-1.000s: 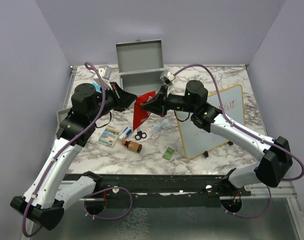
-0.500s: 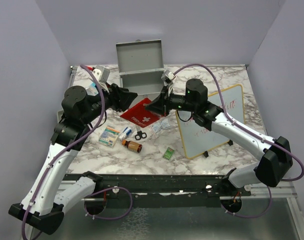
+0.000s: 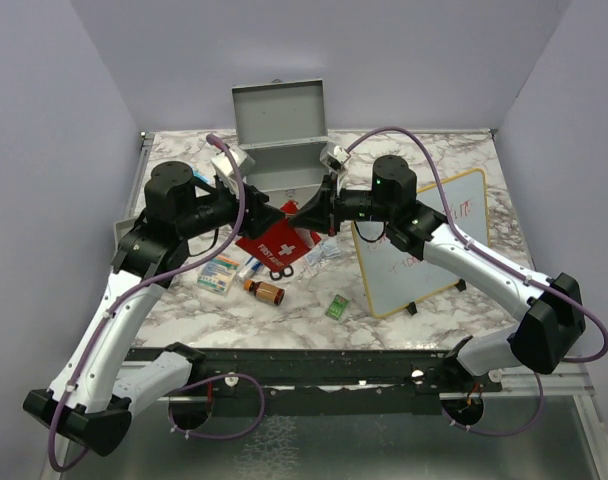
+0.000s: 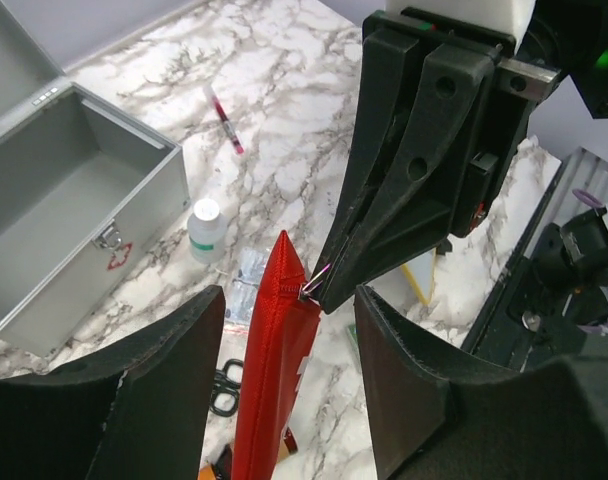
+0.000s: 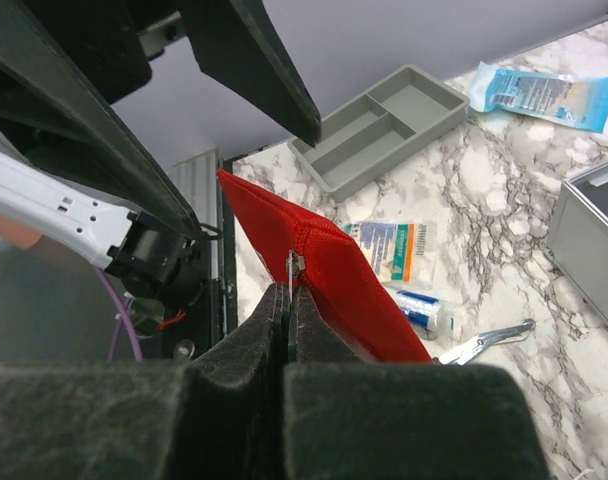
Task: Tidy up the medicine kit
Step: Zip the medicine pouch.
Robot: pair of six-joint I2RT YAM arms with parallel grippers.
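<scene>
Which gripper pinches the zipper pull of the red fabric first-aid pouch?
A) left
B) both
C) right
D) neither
C: the right gripper is shut on the zipper pull of the red fabric first-aid pouch, while the left gripper stands open, not touching it.

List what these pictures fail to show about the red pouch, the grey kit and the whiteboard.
- red pouch: contents hidden by its own fabric in every view; lower end cut off at the left wrist view's bottom edge.
- medicine kit: lid cut off by the left wrist view's top-left corner.
- whiteboard: writing too small to read in the top view.
</scene>
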